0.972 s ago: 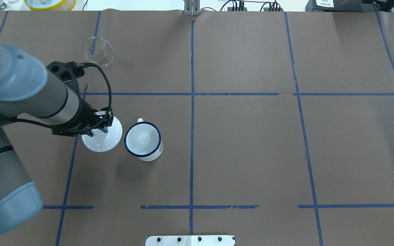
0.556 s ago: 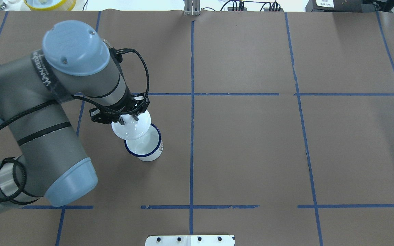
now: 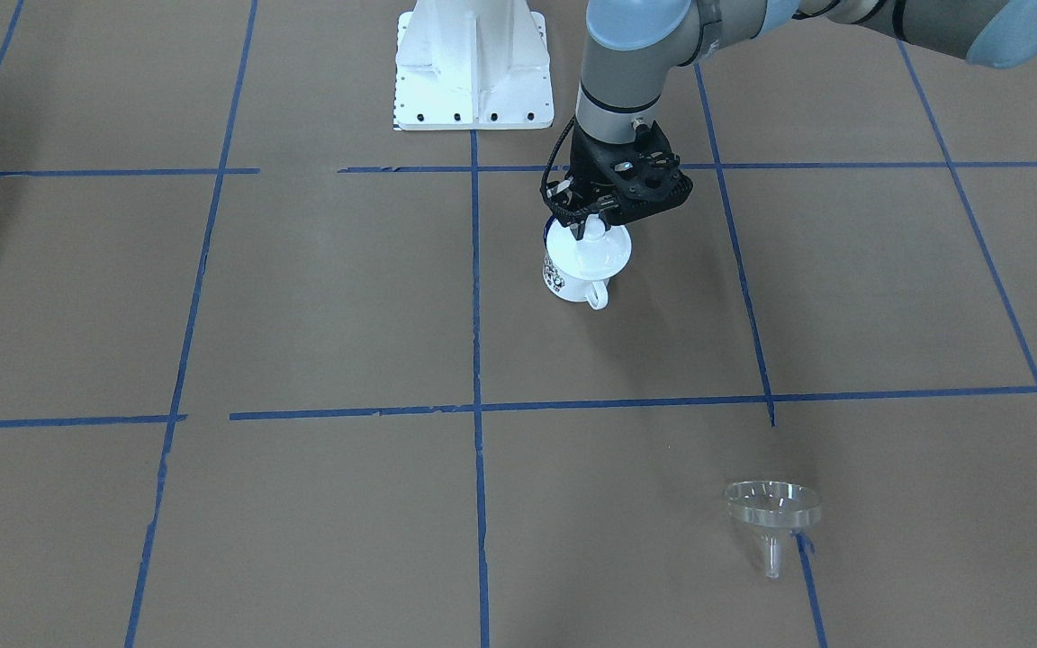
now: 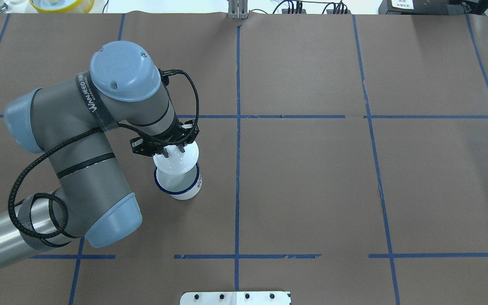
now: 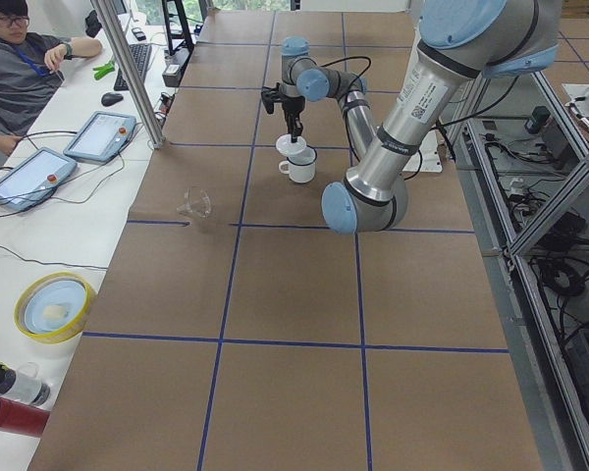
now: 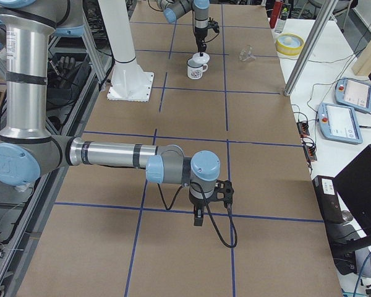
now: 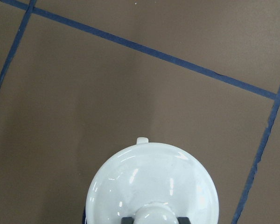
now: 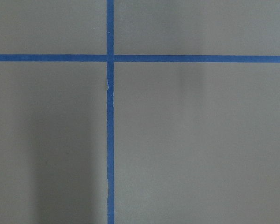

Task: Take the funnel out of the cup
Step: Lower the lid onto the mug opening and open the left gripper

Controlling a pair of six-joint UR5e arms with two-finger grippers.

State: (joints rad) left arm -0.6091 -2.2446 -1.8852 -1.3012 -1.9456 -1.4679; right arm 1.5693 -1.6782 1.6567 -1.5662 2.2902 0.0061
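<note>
Lying well apart from the cup (image 3: 563, 281), the funnel (image 3: 771, 506) looks light, stiff and slick; I'd pinch its rim. The left gripper (image 3: 592, 229) pinches the lid (image 3: 590, 254) by its knob.

The worktop (image 4: 311, 169) is covered in brown paper, divided into rectangles by blue tape lines (image 4: 237, 190). A white bench (image 5: 79, 226) adjoins its operators' side, carrying two pendants (image 5: 100, 135), a keyboard (image 5: 137, 61) and a yellow-rimmed dish (image 5: 51, 338). Lighting appears even.
</note>
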